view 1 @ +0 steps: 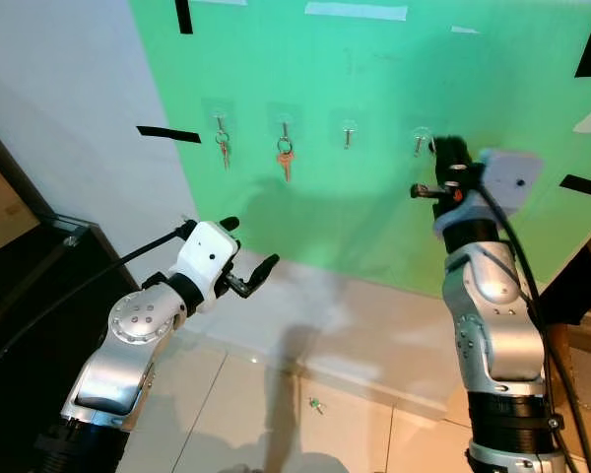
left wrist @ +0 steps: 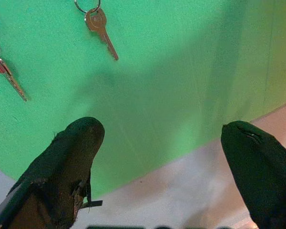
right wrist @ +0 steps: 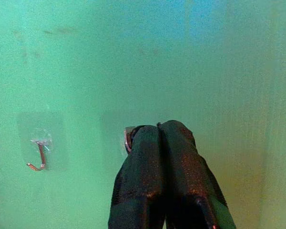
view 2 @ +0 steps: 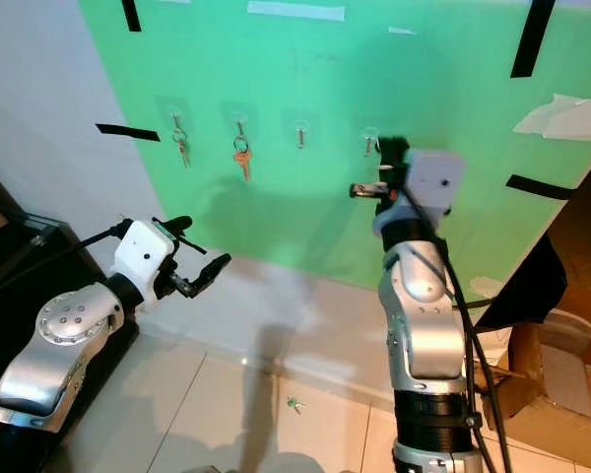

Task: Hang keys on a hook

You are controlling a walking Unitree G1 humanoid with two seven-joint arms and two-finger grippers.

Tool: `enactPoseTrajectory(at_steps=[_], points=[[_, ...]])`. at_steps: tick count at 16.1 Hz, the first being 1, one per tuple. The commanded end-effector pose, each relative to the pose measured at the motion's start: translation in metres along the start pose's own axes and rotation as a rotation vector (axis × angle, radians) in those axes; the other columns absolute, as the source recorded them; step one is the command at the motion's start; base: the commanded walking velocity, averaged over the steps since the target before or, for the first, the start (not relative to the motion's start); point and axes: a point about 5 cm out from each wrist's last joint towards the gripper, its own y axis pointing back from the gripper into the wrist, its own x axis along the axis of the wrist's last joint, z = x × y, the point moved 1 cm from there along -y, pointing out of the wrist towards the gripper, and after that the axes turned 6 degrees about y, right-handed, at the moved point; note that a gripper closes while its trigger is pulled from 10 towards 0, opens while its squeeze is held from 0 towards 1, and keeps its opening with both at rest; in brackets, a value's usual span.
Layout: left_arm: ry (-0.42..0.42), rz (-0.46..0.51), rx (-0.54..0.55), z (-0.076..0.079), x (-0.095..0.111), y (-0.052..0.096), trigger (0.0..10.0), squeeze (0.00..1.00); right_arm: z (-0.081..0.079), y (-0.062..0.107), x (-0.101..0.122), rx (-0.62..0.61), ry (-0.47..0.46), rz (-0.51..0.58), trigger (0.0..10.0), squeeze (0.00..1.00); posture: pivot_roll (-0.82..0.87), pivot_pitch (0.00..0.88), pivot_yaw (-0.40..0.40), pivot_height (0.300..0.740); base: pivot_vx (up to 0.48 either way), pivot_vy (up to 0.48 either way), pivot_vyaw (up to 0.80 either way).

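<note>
A: Partly done, by the look of it. Already hung on the green board (view 1: 374,217): one key with a red head (view 1: 223,150) on the leftmost hook, an orange key (view 1: 285,160) on the next.

B: And left to do?

A: Third hook (view 1: 348,133) bare. Fourth hook (view 1: 420,141) just beside the raised right end effector (view 1: 443,150), pressed up close to the board. No key visibly hanging there.

B: Gripping anything?

A: Cannot tell. Fingers closed tight against each other in the right wrist view, a sliver of metal (right wrist: 127,138) showing at the tips. Hook or key ring, hard to say.

B: Left side?

A: Left end effector (view 1: 251,246) held low and clear of the board, fingers (left wrist: 74,157) spread wide, holding nothing.

B: Anything caught by the head views alone?

A: A small greenish object (view 1: 315,404) on the floor tile, well below the hooks. Too small to identify. From the left wrist, a closer look at both hung keys; from the right wrist, the bare third hook's curved wire up close.
</note>
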Motion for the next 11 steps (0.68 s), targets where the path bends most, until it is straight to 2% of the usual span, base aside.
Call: enactPoseTrajectory(at_steps=[1,4,7,9,11], points=[[-0.029,0.008,-0.005,-0.003,0.006,0.000,10.0,0.17,-0.005,-0.003,0.003,0.002,0.060,0.027,10.0,0.00,-0.07,0.000,0.058,0.740,0.000,0.000,0.00],[-0.028,0.007,-0.007,-0.002,0.006,-0.001,10.0,0.17,-0.011,-0.004,0.001,0.041,0.135,0.039,10.0,0.00,-0.07,0.000,0.058,0.740,0.000,0.000,0.00],[-0.028,0.006,-0.010,-0.002,0.006,-0.001,10.0,0.17,-0.022,-0.002,-0.005,0.105,0.287,0.067,10.0,0.00,-0.07,0.000,0.059,0.740,0.000,0.000,0.00],[-0.030,0.006,-0.012,-0.002,0.006,-0.001,10.0,0.18,-0.029,-0.001,-0.006,0.156,0.352,0.089,10.0,0.00,-0.07,0.000,0.059,0.740,0.000,0.000,0.00],[-0.031,0.007,-0.013,-0.001,0.006,-0.001,10.0,0.17,-0.031,-0.001,-0.009,0.157,0.388,0.088,10.0,0.00,-0.07,0.000,0.059,0.740,0.000,0.000,0.00]])
